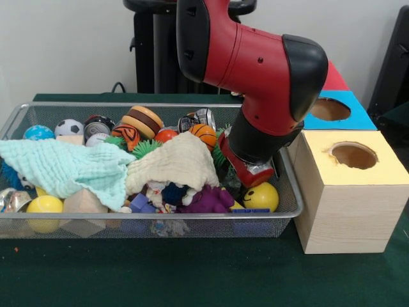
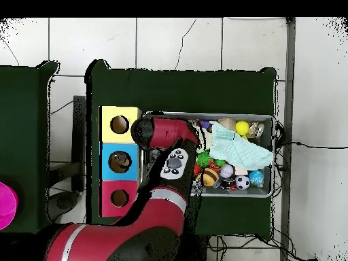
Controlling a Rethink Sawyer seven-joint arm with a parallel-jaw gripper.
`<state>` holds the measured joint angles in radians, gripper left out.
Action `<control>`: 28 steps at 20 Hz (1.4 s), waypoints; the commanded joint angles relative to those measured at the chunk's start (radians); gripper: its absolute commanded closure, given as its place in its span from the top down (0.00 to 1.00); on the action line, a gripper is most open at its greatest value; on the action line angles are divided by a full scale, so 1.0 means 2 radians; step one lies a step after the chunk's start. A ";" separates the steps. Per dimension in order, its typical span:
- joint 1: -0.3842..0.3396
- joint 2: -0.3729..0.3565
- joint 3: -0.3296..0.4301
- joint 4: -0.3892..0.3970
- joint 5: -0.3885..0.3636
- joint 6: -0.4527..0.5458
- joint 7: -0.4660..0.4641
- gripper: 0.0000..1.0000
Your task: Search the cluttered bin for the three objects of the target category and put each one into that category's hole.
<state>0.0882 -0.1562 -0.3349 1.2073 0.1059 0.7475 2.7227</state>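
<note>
The red and black arm (image 1: 255,70) reached down into the wire basket (image 1: 38,220), which sat on the green bench (image 1: 192,275) crammed with toys. Its claw (image 1: 252,171) was buried among the clutter at the end of the basket nearest the boxes, just above a yellow smiley ball (image 1: 261,196), and something crinkled and shiny showed at its tip; I could not tell whether the claw was clenched or released, or whether it was gripping that thing. No clear plastic bottle could be picked out for certain in the heap. A pale green cloth (image 1: 64,166) lay draped over the toys toward the basket's other end, touching a cream cloth (image 1: 176,163) spread over the middle. Behind them, along the basket's robot side, sat a small soccer ball (image 1: 68,127), a toy hamburger (image 1: 143,121), a little basketball (image 1: 203,134) and a metal can (image 1: 199,118). Three wooden boxes stood in a row against the basket's end: the yellow-topped box (image 1: 348,192) nearest the front camera, then the blue-topped box (image 1: 354,118) with its round hole (image 1: 330,109) open, then the red-topped box (image 2: 119,198) nearest the robot.
</note>
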 commanded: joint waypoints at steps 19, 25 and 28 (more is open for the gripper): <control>0.006 0.019 0.093 0.012 0.031 0.040 0.025 0.00; 0.043 0.019 0.031 -0.010 -0.016 0.001 0.031 0.00; 0.068 0.018 -0.008 -0.017 -0.034 -0.024 0.046 0.00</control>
<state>0.1279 -0.1530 -0.3545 1.2035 0.1042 0.7479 2.7227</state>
